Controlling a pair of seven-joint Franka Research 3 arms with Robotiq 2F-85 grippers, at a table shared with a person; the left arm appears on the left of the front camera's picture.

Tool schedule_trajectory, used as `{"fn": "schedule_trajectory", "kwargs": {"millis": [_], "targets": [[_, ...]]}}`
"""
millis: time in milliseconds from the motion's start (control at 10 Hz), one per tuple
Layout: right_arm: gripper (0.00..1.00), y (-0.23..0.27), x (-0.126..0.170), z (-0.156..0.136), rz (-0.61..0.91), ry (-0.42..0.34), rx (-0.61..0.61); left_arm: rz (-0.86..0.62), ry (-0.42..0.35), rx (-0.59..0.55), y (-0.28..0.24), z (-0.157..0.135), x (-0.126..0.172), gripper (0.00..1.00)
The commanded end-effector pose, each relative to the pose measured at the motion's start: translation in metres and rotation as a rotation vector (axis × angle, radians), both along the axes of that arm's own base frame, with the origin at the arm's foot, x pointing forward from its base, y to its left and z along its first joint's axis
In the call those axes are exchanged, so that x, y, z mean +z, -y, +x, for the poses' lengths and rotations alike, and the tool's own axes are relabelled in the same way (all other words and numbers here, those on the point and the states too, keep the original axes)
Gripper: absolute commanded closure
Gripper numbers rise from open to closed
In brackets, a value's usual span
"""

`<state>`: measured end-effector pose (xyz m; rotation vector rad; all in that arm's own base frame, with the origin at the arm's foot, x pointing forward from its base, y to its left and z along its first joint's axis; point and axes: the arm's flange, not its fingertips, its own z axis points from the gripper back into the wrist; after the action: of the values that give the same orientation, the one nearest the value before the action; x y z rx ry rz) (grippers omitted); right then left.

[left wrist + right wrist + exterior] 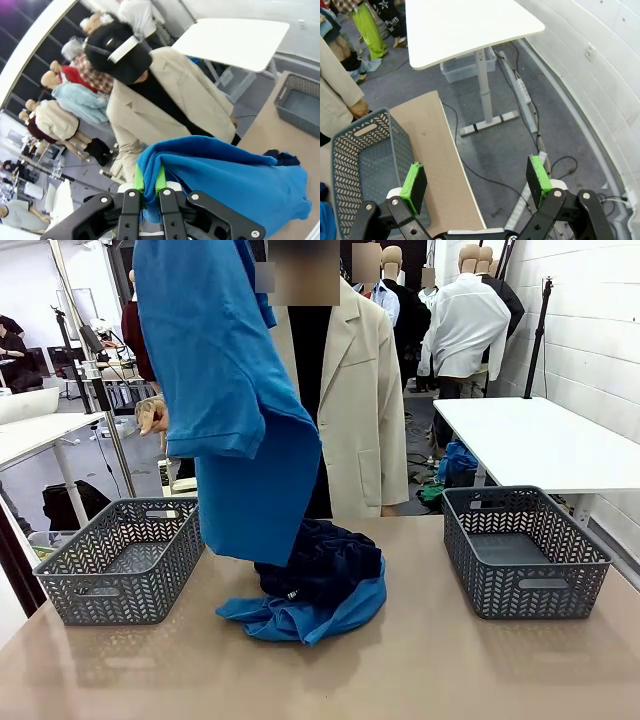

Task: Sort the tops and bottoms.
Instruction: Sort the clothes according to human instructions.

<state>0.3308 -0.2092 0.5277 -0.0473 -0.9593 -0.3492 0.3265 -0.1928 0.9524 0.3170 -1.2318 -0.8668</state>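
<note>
A bright blue top hangs high above the table, its hem just above the pile. In the left wrist view my left gripper is shut on a fold of this top. On the table lies a pile: dark navy bottoms resting on another blue top. My right gripper stands open with nothing between its green pads, off past the table's right edge, above the floor.
A grey basket stands at the table's left and another grey basket at the right, seen too as the basket under the right wrist. A person in a beige jacket stands at the far side, one hand behind the hanging top.
</note>
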Motion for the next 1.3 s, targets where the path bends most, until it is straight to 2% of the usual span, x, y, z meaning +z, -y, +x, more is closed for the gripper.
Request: {"fn": "schedule_trajectory", "kwargs": {"millis": [0, 100, 200, 300, 400, 700, 900, 1100, 1200], "targets": [[0.00, -0.001, -0.002, -0.001, 0.014, -0.004, -0.003, -0.006, 0.097, 0.130, -0.044, -0.005, -0.001, 1.00], [0.00, -0.001, -0.002, -0.001, 0.014, -0.004, -0.003, -0.034, 0.166, 0.195, -0.064, -0.008, 0.013, 1.00], [0.00, -0.001, -0.002, -0.001, 0.014, -0.004, -0.003, -0.029, 0.198, 0.219, -0.080, -0.010, 0.024, 1.00], [0.00, -0.001, -0.002, -0.001, 0.014, -0.004, -0.003, -0.015, 0.186, 0.219, -0.096, -0.005, 0.027, 1.00], [0.00, -0.001, -0.002, -0.001, 0.014, -0.004, -0.003, -0.007, 0.141, 0.214, -0.108, 0.003, 0.019, 1.00], [0.00, -0.001, -0.002, -0.001, 0.014, -0.004, -0.003, -0.016, 0.006, 0.232, -0.141, 0.026, -0.043, 1.00], [0.00, -0.001, -0.002, -0.001, 0.014, -0.004, -0.003, -0.033, -0.073, 0.209, -0.150, 0.029, -0.091, 1.00], [0.00, -0.001, -0.002, -0.001, 0.014, -0.004, -0.003, -0.076, -0.136, 0.238, -0.154, 0.035, -0.139, 1.00], [0.00, -0.001, -0.002, -0.001, 0.014, -0.004, -0.003, -0.102, -0.158, 0.245, -0.154, 0.037, -0.147, 1.00]]}}
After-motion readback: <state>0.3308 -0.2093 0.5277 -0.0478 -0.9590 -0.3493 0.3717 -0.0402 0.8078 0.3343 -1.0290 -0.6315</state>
